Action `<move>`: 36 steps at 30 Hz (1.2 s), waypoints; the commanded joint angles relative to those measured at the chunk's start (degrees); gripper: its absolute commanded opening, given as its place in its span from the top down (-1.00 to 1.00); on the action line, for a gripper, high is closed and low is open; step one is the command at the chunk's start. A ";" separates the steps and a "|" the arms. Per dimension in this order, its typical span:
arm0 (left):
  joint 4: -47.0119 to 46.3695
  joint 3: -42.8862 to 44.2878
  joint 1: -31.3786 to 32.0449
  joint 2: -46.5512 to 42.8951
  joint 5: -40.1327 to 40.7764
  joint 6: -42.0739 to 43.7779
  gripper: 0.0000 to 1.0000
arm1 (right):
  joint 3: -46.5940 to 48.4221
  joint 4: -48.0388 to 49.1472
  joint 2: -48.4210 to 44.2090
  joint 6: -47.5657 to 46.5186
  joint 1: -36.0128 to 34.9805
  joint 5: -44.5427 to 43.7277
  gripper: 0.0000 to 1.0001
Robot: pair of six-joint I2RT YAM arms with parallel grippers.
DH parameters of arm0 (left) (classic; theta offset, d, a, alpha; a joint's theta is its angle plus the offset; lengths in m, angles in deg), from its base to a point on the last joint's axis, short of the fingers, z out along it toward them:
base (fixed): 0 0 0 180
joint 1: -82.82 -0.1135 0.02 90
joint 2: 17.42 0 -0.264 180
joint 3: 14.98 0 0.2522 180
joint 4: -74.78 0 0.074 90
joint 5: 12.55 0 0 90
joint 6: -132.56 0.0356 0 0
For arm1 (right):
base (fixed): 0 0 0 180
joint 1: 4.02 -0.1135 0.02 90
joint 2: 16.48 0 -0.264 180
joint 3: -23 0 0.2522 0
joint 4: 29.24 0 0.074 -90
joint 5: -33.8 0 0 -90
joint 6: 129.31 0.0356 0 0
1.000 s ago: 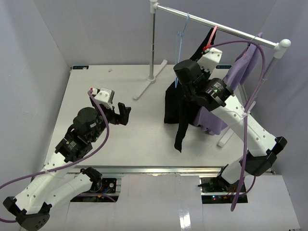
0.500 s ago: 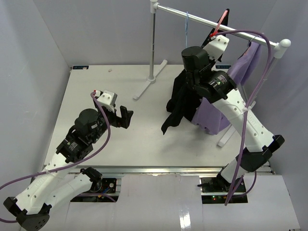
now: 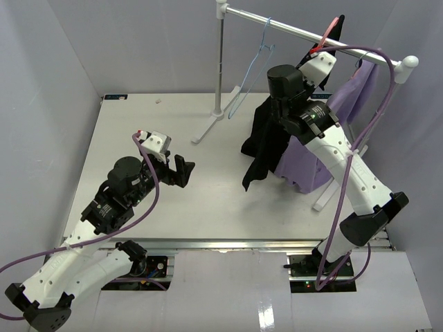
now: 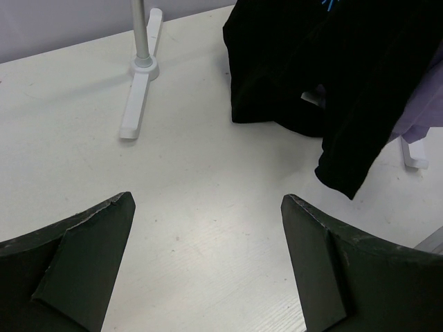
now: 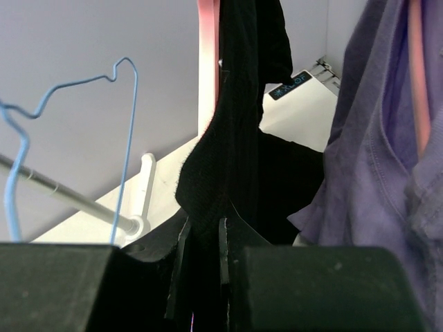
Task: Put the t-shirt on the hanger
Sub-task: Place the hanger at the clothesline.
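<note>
Holding the hanger [image 5: 208,62] up at the rail [image 3: 291,28] with the right end effector [image 5: 203,259]. Jaws almost fully closed, with black cloth of the t-shirt [image 3: 265,142] pinched between them together with the pink plastic. Draped over the hanger and hanging down in a long dark fold, with the lower end near the surface [image 3: 138,117]. Cannot tell whether touching it or just above.

On one side of the pink hook, the light-blue wire hanger [image 5: 129,138] on the same rail; on the other side, very near, the lavender garment [image 5: 374,138]. From the top view, hard to say whether the hook is already over the rail or only beside it.

Left end effector [image 4: 208,200] high over the surface, well apart from the rack. Wide open, nothing between the fingers, pointed toward the hanging cloth.

Judging from this: dressing the hanger looks mostly done, and the step in hand is hanging it on the rail.

For the next move: bring the hook over the rail in the gap between the wire hanger and the lavender garment, then lower until the rail carries the weight. Open the right jaws only after that. Go slowly, because slack cloth could slide off one shoulder. Perhaps use the free left arm to straighten the loose fold.
</note>
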State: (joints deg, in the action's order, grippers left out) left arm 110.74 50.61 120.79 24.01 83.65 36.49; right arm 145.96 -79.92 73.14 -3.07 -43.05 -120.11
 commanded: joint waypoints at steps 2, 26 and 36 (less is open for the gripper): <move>-0.77 -0.59 -0.03 -0.16 -1.70 -0.63 -0.96 | -2.76 5.64 -1.72 3.57 3.92 -0.14 0.85; -0.84 -1.03 -0.08 -1.25 -2.70 -0.26 -0.96 | -7.68 5.63 -1.28 4.83 5.11 6.37 0.79; -0.84 -0.85 -0.05 -1.80 -2.96 0.00 -0.96 | -1.36 5.76 -0.60 -2.10 5.02 11.28 -0.87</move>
State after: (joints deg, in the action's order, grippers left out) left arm 110.54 49.83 120.79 23.27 81.40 36.53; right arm 139.02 -76.72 73.23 -0.93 -38.21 -111.93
